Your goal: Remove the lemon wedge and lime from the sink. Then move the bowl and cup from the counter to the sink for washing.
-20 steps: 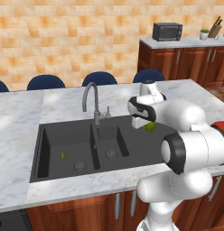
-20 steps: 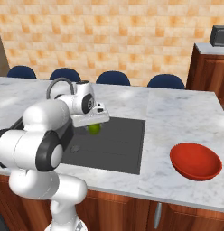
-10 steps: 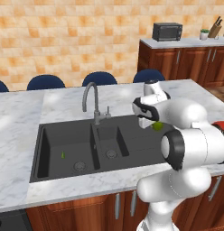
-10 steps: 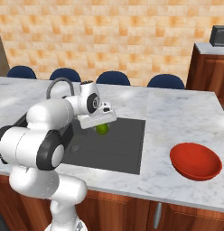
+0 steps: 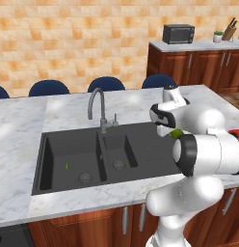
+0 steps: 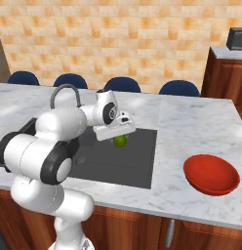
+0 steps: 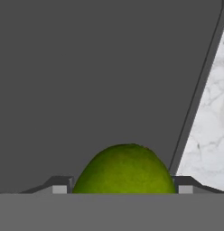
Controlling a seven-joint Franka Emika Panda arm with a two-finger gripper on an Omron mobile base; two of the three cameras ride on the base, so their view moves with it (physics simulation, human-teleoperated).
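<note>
My gripper point(image 6: 119, 140) is shut on the lime point(image 6: 119, 141), a small round yellow-green ball, and holds it above the flat drainboard of the dark grey sink point(image 6: 137, 163). The lime point(image 5: 177, 133) shows just under the hand near the sink's right side, and the lime point(image 7: 125, 169) sits between the fingertips, close to the sink's edge and the marble counter point(image 7: 208, 122). The lemon wedge point(image 5: 67, 165), a tiny green sliver, lies in the left basin. The red bowl point(image 6: 211, 174) rests on the counter point(image 6: 191, 127) right of the sink. The cup is out of view.
A curved grey faucet point(image 5: 96, 101) stands behind the basins. Blue chair backs point(image 5: 106, 83) line the far side of the island. A microwave point(image 5: 178, 34) sits on the far wood cabinet. Bare marble lies between the sink and the bowl.
The gripper has carried the lime to the right, from over the right basin area across the drainboard toward the sink's right edge. The bowl and lemon wedge have not moved.
</note>
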